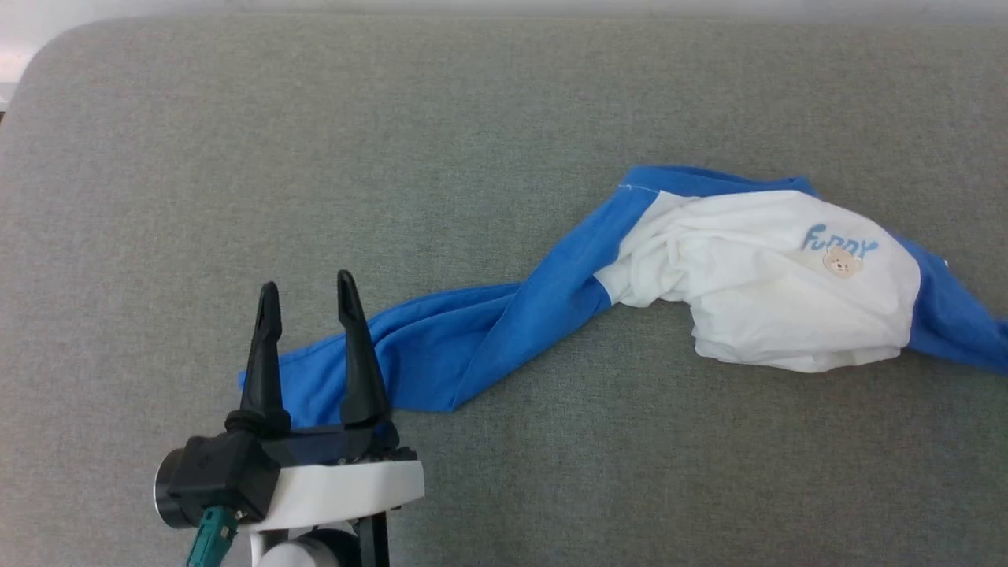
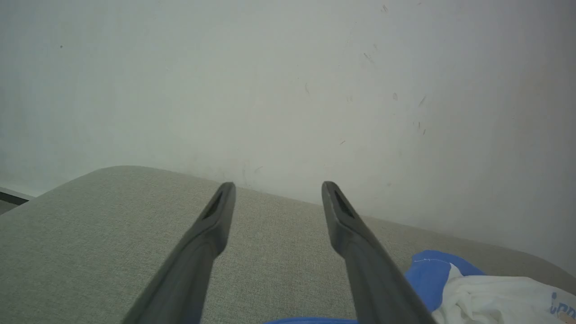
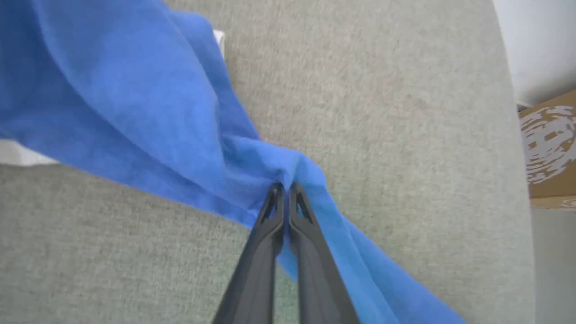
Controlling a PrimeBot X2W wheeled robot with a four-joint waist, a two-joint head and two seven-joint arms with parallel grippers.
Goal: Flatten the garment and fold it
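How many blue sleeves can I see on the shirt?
2. The first sleeve stretches toward the open left tool, its end beneath it. The second sleeve runs off the head view's right edge, apparently pinched by the shut right tool.

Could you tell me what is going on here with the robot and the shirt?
The robot is working on a crumpled garment lying on a grey padded surface. Its right gripper is shut on one blue sleeve, and its left gripper hangs open over the other sleeve's end. Nothing is flattened or folded yet.
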